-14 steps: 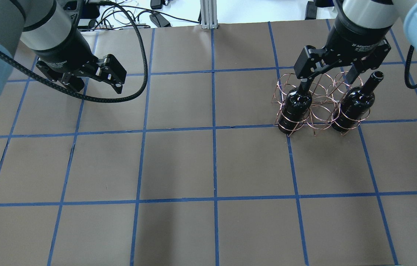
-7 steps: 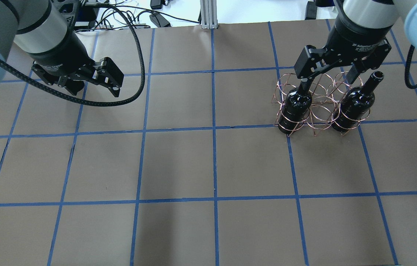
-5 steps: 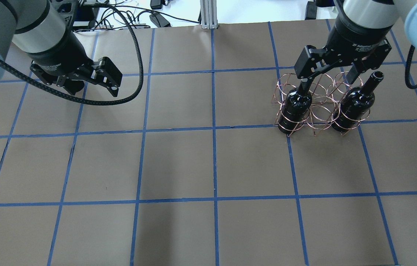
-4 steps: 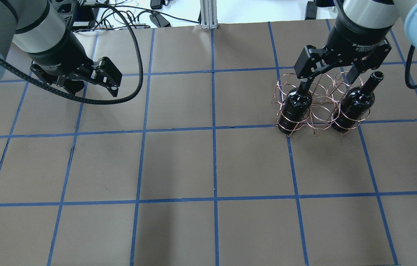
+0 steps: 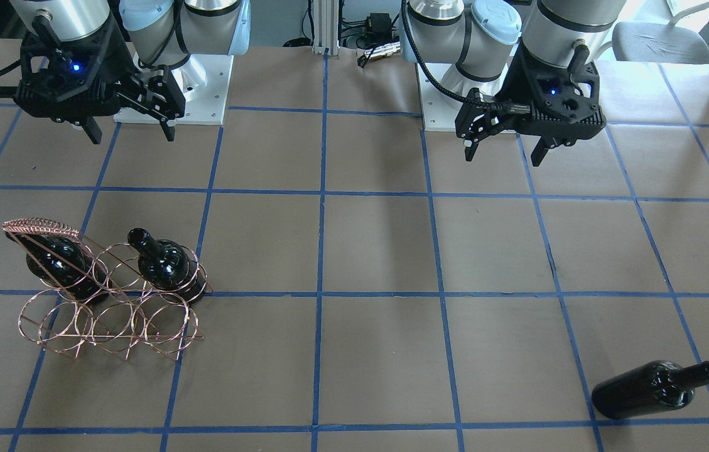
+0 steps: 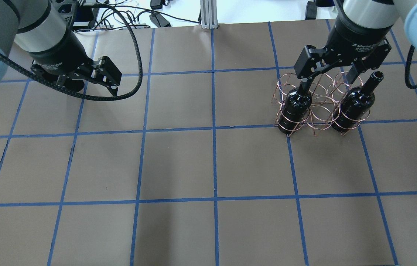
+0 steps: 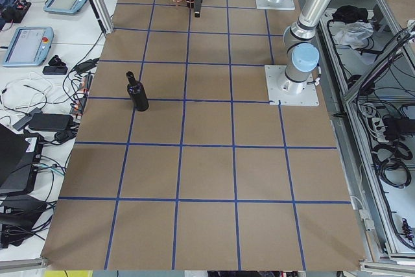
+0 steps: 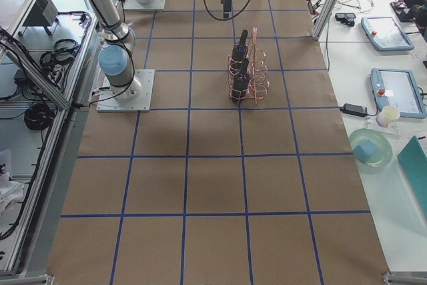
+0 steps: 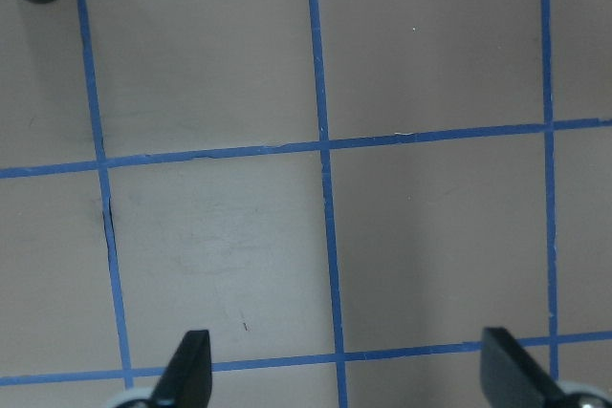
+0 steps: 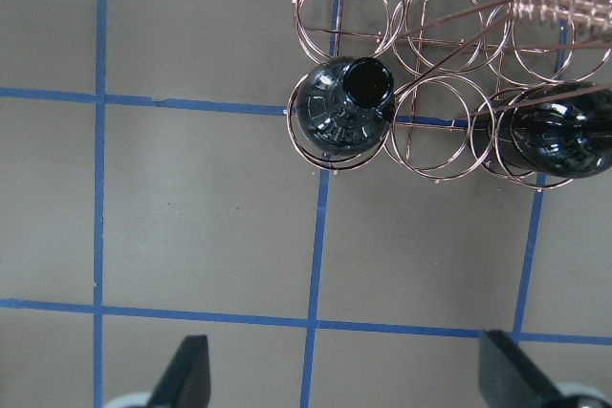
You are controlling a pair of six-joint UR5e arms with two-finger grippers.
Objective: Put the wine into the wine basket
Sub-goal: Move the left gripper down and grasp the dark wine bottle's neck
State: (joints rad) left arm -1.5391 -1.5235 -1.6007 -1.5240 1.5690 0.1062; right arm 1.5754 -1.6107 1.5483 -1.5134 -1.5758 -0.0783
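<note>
Right claw [image 5: 132, 133] hangs with its fingers spread wide and nothing between them, raised above the worktop [image 5: 379, 251] on the robot's side of the basket [image 5: 106, 326]; its wrist view looks down on the basket's nearer row of rings. Left claw [image 5: 503, 156] is spread just as wide with nothing in it, well apart from the basket toward the robot's left, over brown paper crossed by blue tape lines [image 5: 323, 188]. Inside the basket, one bottle [image 5: 166, 267] stands neck up in the end ring of the row nearest the robot, on the left-arm end. A second bottle [image 5: 59, 267] stands in the opposite end ring of that row, its neck partly behind the wrapped handle [image 5: 34, 225] in the front view. A third bottle [image 5: 643, 395] is on the worktop well apart from the basket, far toward the robot's left and on the operators' side; the left side view shows it upright.
</note>
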